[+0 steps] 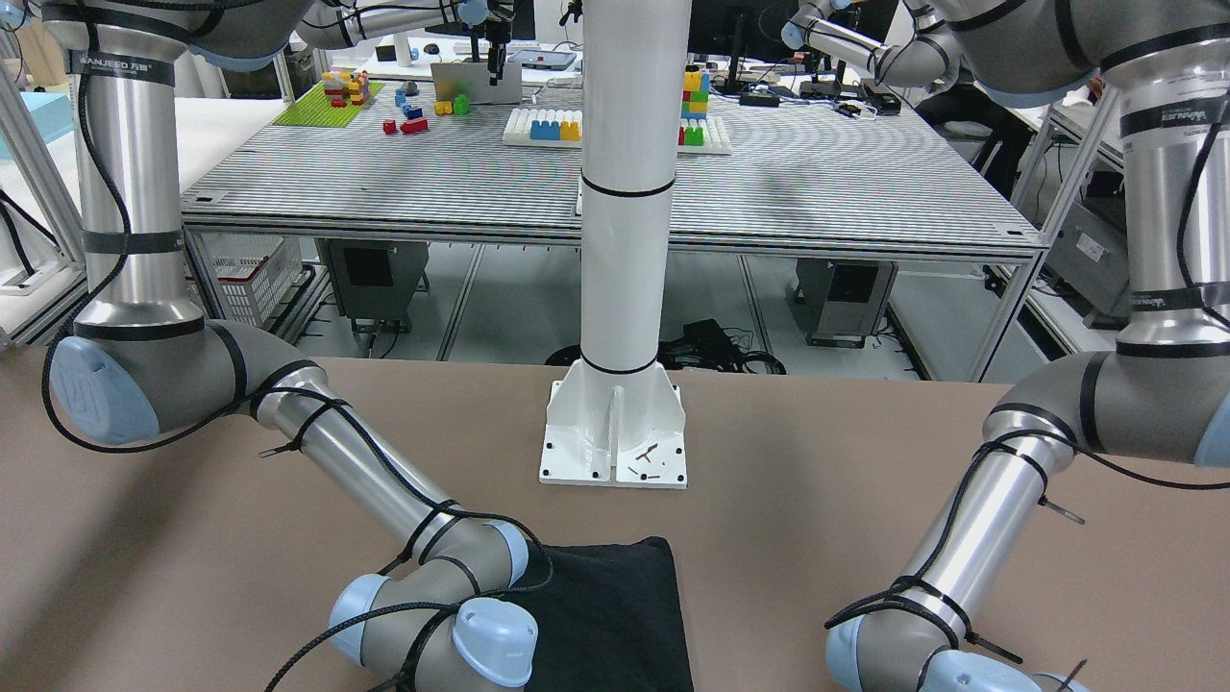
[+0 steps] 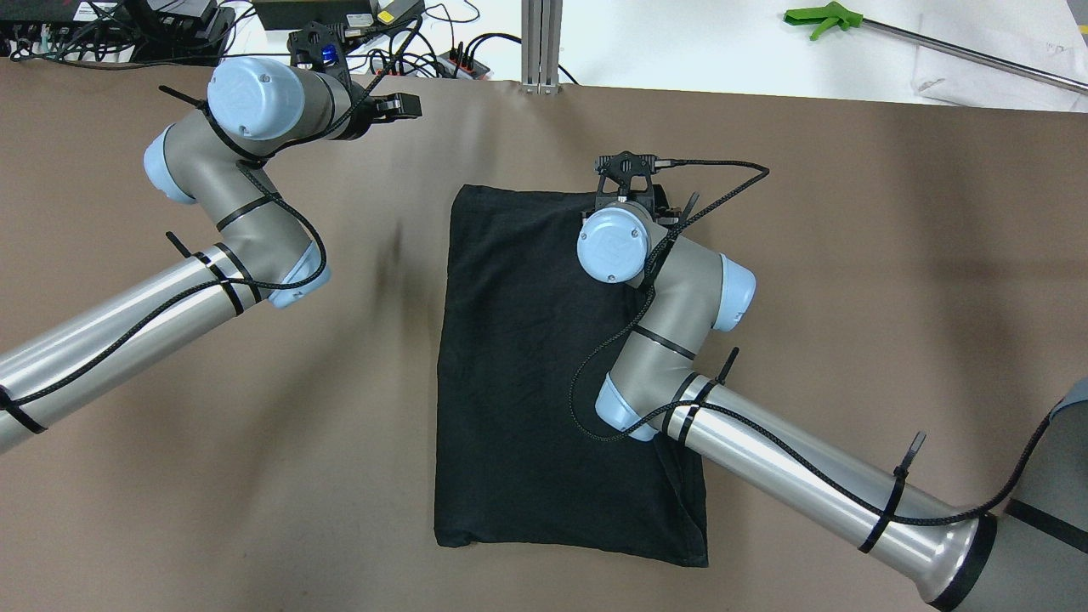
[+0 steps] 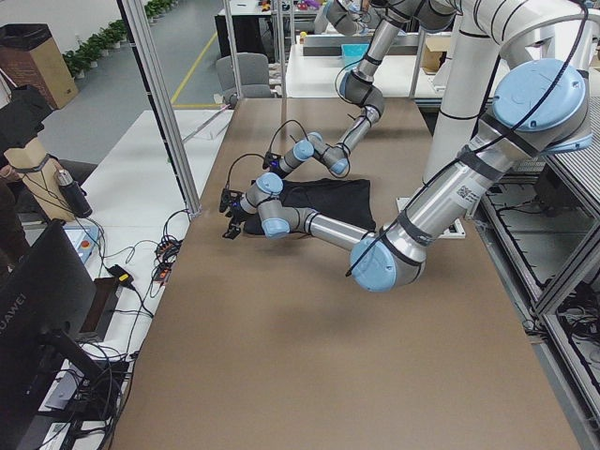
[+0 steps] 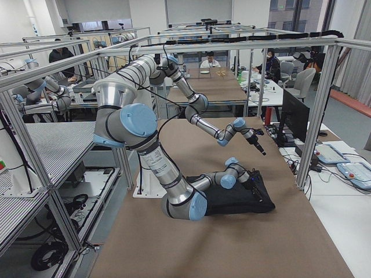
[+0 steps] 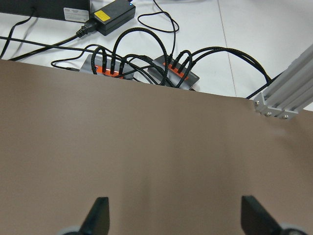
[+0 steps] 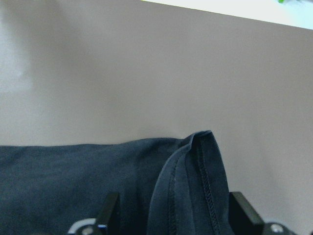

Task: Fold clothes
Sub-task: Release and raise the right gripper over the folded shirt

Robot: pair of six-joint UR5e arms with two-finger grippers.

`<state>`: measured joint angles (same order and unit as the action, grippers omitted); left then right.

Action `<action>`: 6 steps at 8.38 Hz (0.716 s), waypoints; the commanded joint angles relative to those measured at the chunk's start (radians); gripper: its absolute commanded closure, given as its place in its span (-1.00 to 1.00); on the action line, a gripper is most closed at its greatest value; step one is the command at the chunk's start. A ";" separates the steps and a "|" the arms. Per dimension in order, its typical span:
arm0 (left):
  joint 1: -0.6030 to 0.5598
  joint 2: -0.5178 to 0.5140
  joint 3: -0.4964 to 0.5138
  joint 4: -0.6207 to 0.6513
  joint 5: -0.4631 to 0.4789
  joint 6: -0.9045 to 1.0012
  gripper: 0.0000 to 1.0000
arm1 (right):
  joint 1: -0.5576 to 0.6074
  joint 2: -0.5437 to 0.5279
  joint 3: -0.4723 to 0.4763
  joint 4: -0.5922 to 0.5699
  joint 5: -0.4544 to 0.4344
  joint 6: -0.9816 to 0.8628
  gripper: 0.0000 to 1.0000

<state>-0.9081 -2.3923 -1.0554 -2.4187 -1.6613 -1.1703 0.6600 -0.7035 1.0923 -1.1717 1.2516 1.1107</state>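
Left gripper (image 5: 175,218) hovers near the table's (image 5: 146,147) far edge, jaws spread wide; right gripper (image 6: 173,215) points down in the far half, jaws also apart.

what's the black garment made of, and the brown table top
Black garment: probably soft woven or knit cloth, matte; it lies limp, faintly wrinkled, with a stitched hem in the right wrist view.
Brown table top: a smooth matte sheet, perhaps paper or vinyl; unclear which.
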 commanded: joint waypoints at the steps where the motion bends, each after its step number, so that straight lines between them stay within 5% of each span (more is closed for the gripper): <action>1: 0.000 -0.001 0.000 0.000 0.000 0.000 -0.89 | 0.018 -0.001 -0.011 0.004 0.006 -0.045 -0.51; 6: 0.002 0.002 0.000 -0.002 0.000 0.000 -0.89 | 0.013 0.009 -0.019 0.003 0.005 -0.049 -0.34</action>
<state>-0.9079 -2.3906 -1.0554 -2.4205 -1.6613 -1.1704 0.6759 -0.6985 1.0761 -1.1685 1.2559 1.0624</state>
